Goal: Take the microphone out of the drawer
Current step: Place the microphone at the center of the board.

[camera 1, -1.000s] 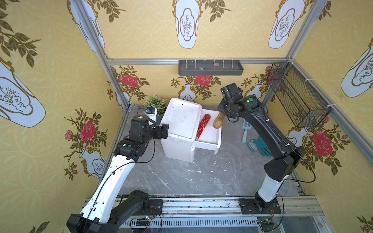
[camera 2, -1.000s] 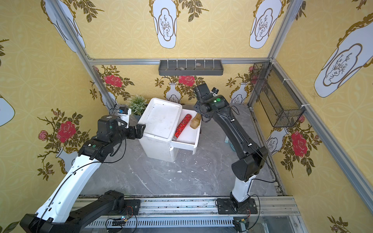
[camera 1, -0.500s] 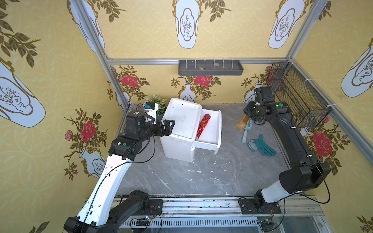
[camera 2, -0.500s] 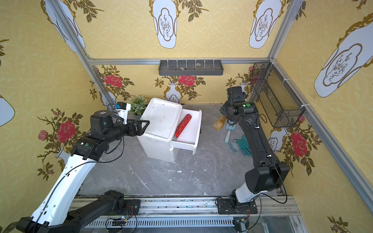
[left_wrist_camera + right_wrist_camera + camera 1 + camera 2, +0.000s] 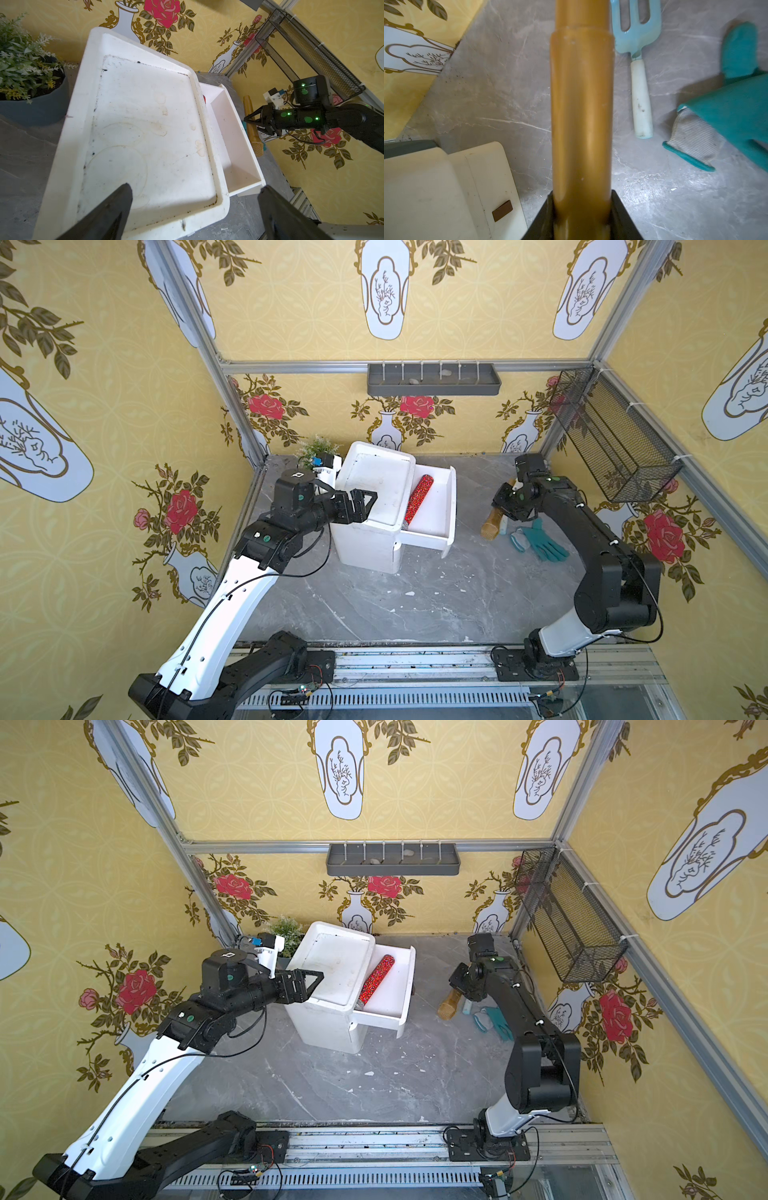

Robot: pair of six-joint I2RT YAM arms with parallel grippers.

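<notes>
A gold microphone (image 5: 491, 526) (image 5: 450, 1005) hangs tilted, mesh head down, low over the grey table to the right of the drawer. My right gripper (image 5: 508, 502) (image 5: 462, 982) is shut on its handle; in the right wrist view the microphone (image 5: 581, 104) runs straight out from between the jaws of that gripper (image 5: 581, 207). The white drawer (image 5: 451, 497) (image 5: 410, 977) stands pulled out of a white cabinet (image 5: 374, 472), and a red glittery stick (image 5: 417, 499) lies in it. My left gripper (image 5: 368, 504) (image 5: 195, 188) hovers open over the cabinet's near left corner.
A teal glove (image 5: 544, 543) (image 5: 737, 99) and a light-blue garden fork (image 5: 640, 83) lie on the table just right of the microphone. A potted plant (image 5: 316, 448) stands to the left of the cabinet. A wire basket (image 5: 602, 435) hangs on the right wall and a grey shelf (image 5: 432, 379) on the back wall.
My right arm has carried the microphone from over the drawer to the right and down beside the glove. The left gripper has edged toward the cabinet top.
</notes>
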